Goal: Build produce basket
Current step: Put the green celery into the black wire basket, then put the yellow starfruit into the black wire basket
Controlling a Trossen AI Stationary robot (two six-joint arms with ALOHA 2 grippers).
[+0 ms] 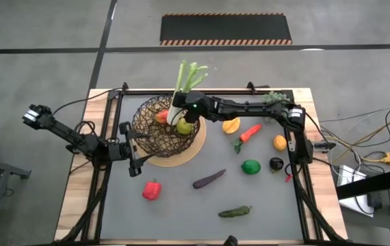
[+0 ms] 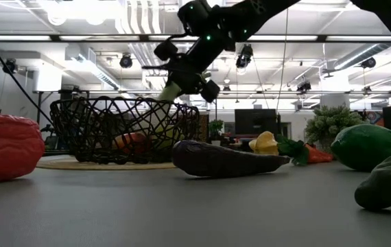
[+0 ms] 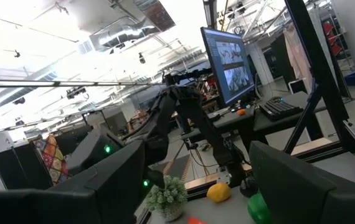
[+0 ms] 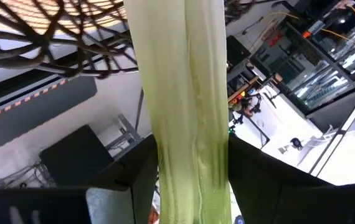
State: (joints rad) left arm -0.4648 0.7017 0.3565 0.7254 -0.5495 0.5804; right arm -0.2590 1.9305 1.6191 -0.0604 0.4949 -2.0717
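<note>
The dark wire basket stands on its tan base disc at the table's far left. A red piece and a yellow-green piece lie inside it. My right gripper is over the basket's far right rim, shut on the long white-green leek. The leek's green leaves point up and toward the far edge. My left gripper is open and empty beside the basket's near left rim; its fingers also show apart in the left wrist view. My right gripper pinches the leek's pale shaft between its two fingers, which lie across it. The gripper comes from the table's right side, above the basket rim. The leek is tilted, with its white end dipping past the basket's rim and its leaves high.
On the grey mat lie a red pepper, a purple eggplant, a dark cucumber, a green fruit, a dark round piece, an orange-yellow fruit, a yellow pepper and a red-orange piece. A spiky plant stands far right.
</note>
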